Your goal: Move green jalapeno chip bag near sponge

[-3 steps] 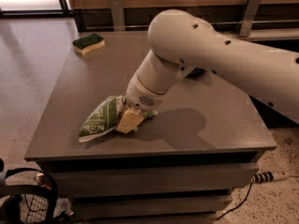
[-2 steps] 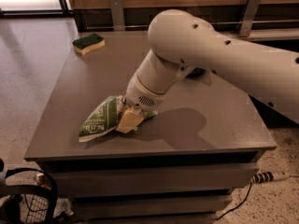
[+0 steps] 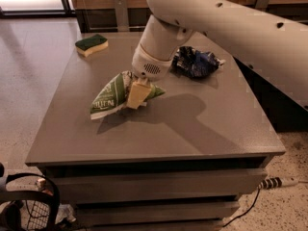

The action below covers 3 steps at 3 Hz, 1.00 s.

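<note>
At the centre-left of the grey table, the gripper is closed on the green jalapeno chip bag. One pale finger lies across the front face of the bag, close to its right end; the opposing finger is hidden behind the foil. The bag is crumpled and tilted, with its white label panel low at the left and its pinched end high at the right. A shadow falls on the table directly below and to the right of the bag. Whether the lower left corner touches the surface cannot be determined.

The white arm enters from the upper right and descends to the wrist directly above the bag.

The sponge lies flat near the far left corner of the table, dark green layer uppermost, well apart from the bag.

A dark blue and white snack bag lies crumpled on the table behind the wrist, to the right of the green bag and not touching it.

On the floor at the lower right, a power strip with a black cable lies beside the table base.
</note>
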Motion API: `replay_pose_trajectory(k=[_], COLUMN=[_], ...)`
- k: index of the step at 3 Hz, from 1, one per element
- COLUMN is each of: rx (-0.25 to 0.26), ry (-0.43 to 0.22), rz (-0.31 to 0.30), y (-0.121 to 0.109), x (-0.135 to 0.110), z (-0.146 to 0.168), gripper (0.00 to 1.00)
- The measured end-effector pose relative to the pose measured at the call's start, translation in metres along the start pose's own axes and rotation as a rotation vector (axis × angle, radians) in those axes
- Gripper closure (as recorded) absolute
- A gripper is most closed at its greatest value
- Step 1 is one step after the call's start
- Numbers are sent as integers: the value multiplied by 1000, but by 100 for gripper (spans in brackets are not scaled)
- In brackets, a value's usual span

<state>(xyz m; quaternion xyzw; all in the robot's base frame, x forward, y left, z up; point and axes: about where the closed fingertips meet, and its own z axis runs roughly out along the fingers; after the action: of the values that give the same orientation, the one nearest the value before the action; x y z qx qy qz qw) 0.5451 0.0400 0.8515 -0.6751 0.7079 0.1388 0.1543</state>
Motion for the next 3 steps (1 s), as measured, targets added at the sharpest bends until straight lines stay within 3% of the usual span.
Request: replay_pose_trajectory(k=[1,2,3], rx=[39,148,231], ry=[-2,-52,-58], rz=[-27,-45,-48], y=[-46,-101,-134], x=[-18,-45,-62], z=[-25,-51,-57], gripper=[100,100,100])
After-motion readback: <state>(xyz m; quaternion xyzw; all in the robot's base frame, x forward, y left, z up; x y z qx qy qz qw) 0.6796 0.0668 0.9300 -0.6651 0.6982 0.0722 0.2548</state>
